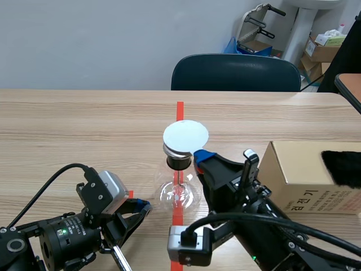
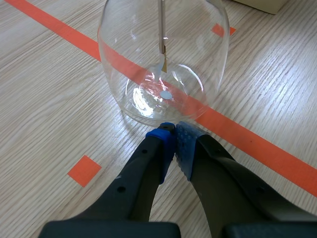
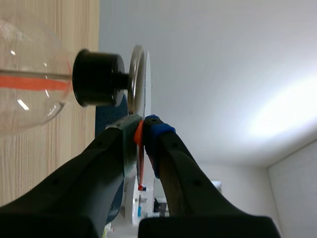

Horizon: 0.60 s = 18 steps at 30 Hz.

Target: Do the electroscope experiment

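Right gripper (image 3: 143, 125) pinches a thin white disc (image 3: 139, 134) beside the electroscope's metal disc (image 3: 138, 74) — left gripper (image 2: 173, 133), closed on nothing, at the flask (image 2: 143, 49) base

The room is bright and evenly lit from overhead, so shadows on the pale wooden table (image 1: 84, 124) are faint and soft-edged. The round clear glass flask (image 1: 179, 195) carries small white glints. In my left wrist view, white reflections crowd its base just ahead of my left gripper (image 2: 173, 130). The white round disc (image 1: 185, 136) on top reads nearly blank. The black fuzzy cloth (image 1: 342, 167) at the right is a flat dark patch. From my right wrist, a broad glow spreads over the pale ceiling (image 3: 277, 119). My right gripper (image 3: 144, 124) stands dark against it, and the orange on its fingertips shows vivid.
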{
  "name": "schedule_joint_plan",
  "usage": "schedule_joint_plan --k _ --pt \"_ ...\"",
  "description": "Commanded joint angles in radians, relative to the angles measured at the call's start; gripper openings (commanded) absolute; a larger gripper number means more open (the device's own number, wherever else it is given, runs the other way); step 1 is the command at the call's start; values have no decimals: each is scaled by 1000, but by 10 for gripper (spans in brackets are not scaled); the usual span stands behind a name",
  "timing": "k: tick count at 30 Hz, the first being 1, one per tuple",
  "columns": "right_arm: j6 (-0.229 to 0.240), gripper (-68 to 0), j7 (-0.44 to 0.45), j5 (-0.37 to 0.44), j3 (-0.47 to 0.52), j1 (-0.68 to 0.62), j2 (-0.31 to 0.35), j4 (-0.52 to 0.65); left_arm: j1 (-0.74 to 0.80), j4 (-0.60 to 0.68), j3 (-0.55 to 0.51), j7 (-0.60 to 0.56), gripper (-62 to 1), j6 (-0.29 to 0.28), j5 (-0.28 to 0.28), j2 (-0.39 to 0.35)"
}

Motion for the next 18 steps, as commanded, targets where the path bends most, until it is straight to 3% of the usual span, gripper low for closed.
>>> schedule_joint_plan --k 1,6,18 --pt "-11 -667 16 -1 3 7 8 26 2 20 -2 -13 -582 -1 0 5" --pt "-11 -666 57 -1 3 7 8 26 2 20 -2 -13 -582 -1 0 5" --pt "-11 -666 63 -1 3 7 8 26 2 20 -2 -26 -582 -1 0 5"
